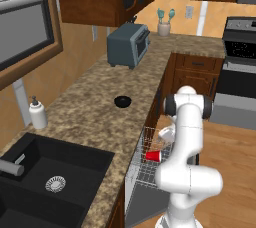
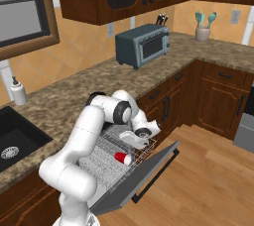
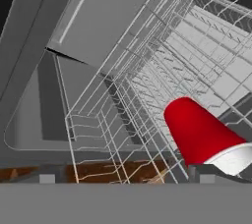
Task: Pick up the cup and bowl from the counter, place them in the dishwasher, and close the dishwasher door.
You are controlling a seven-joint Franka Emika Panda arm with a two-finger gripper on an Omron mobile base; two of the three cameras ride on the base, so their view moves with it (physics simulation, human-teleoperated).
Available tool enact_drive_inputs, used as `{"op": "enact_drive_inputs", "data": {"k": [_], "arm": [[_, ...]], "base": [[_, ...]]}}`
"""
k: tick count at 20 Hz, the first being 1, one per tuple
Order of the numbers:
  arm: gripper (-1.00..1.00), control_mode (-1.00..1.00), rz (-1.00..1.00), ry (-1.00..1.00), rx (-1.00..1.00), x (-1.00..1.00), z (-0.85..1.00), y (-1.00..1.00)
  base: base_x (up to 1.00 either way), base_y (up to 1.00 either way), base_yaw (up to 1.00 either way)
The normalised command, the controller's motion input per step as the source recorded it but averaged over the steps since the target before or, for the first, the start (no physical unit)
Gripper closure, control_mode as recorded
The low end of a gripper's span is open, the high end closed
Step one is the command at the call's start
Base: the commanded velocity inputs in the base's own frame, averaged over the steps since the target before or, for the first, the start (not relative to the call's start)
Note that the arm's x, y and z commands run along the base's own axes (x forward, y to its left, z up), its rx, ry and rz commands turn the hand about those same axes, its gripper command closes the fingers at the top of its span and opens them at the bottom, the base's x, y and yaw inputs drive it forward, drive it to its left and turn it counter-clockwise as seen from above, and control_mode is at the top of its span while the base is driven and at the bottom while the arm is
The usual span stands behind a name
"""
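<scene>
The red cup (image 1: 153, 156) lies on its side in the pulled-out wire rack (image 1: 141, 171) of the dishwasher; it also shows on the rack's floor (image 2: 122, 158) and close up, white mouth at lower right (image 3: 199, 132). My gripper (image 2: 137, 142) hangs just above the rack and the cup (image 1: 165, 134), open, its fingertips wide apart at the bottom edge (image 3: 127, 179), holding nothing. The black bowl (image 1: 122, 102) sits upright on the brown granite counter (image 1: 90, 107), apart from the gripper. The dishwasher door (image 2: 149, 173) is folded down, open.
A grey toaster oven (image 1: 129, 44) stands on the counter behind the bowl. The black sink (image 1: 45, 177) and white soap dispenser (image 1: 37, 113) are at the left. The stove (image 1: 239, 72) is at the far right, beyond the wooden floor (image 2: 213, 180).
</scene>
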Motion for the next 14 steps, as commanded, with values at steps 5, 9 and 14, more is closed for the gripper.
{"op": "enact_drive_inputs", "data": {"k": [5,9,14], "arm": [[-1.00,-1.00,-0.11,0.04,0.08,0.00,1.00,0.01],[-1.00,-1.00,-0.19,0.02,0.01,-0.03,0.93,0.24],[-1.00,-1.00,-0.44,-0.10,-0.15,-0.43,0.61,0.81]], "base": [[0.00,0.00,0.00],[0.00,0.00,0.00],[0.00,0.00,0.00]]}}
